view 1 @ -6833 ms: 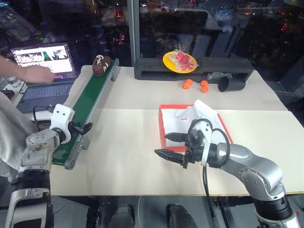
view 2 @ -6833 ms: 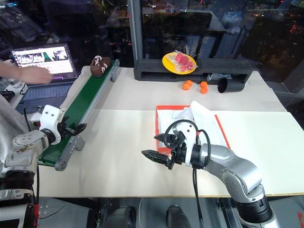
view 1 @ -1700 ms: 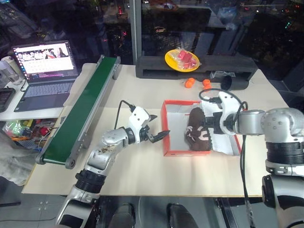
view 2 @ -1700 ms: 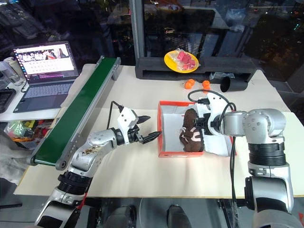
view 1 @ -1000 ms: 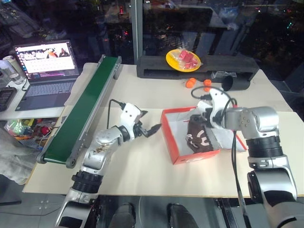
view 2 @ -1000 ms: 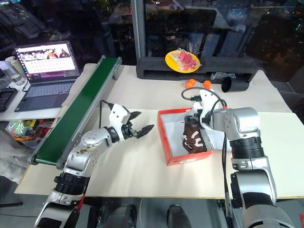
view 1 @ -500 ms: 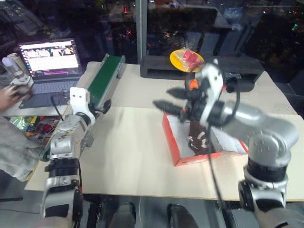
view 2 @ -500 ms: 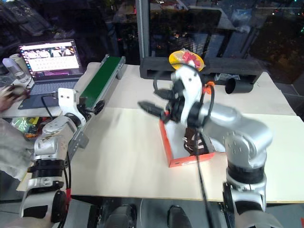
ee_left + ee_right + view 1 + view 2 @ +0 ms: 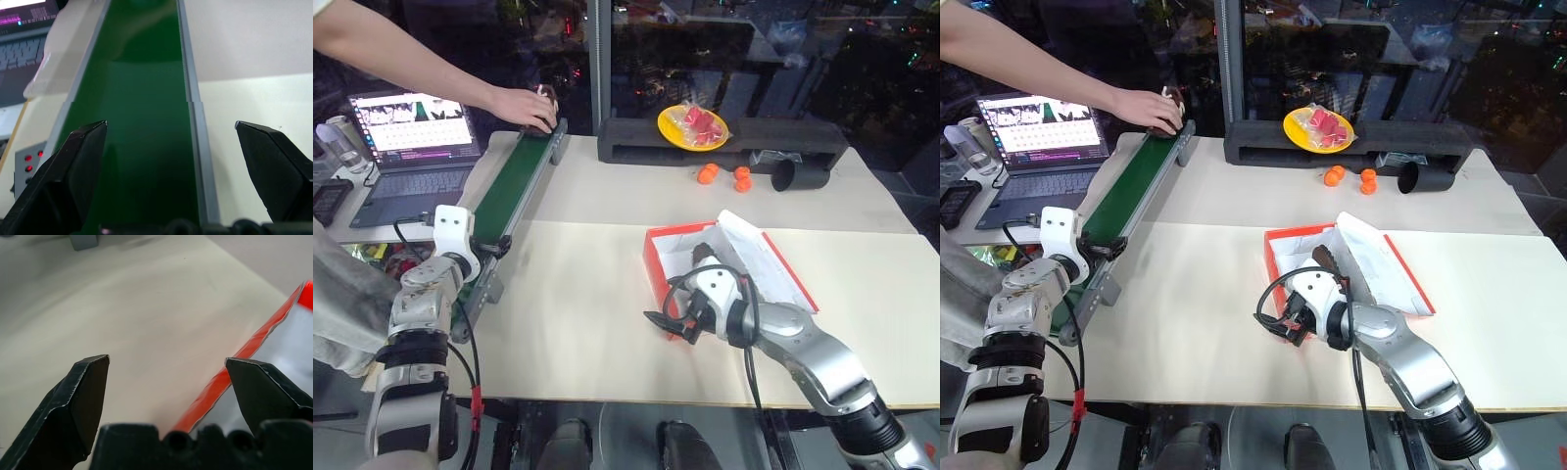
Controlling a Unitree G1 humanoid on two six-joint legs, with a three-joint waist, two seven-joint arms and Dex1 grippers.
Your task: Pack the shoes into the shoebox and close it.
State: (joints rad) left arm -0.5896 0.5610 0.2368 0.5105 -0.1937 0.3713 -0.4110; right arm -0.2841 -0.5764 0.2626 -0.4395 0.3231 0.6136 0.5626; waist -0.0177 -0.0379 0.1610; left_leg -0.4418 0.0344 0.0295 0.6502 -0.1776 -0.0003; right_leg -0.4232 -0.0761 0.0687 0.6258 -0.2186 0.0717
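The right arm hides most of the shoe (image 9: 702,253) in the box (image 9: 656,257); just a dark toe shows past the wrist. A person's hand (image 9: 530,108) covers something dark at the far end of the belt (image 9: 509,186), too hidden to name. The right pincer (image 9: 674,322) hangs low at the box's near left corner, pointing left over the bench (image 9: 578,294), jaws wide and empty. The left pincer (image 9: 171,132) sits over the belt's near end, aimed along it, wide open and empty too. Half a second ago the right arm was raised above the box; before that the left pincer hovered mid-bench, and no person reached in.
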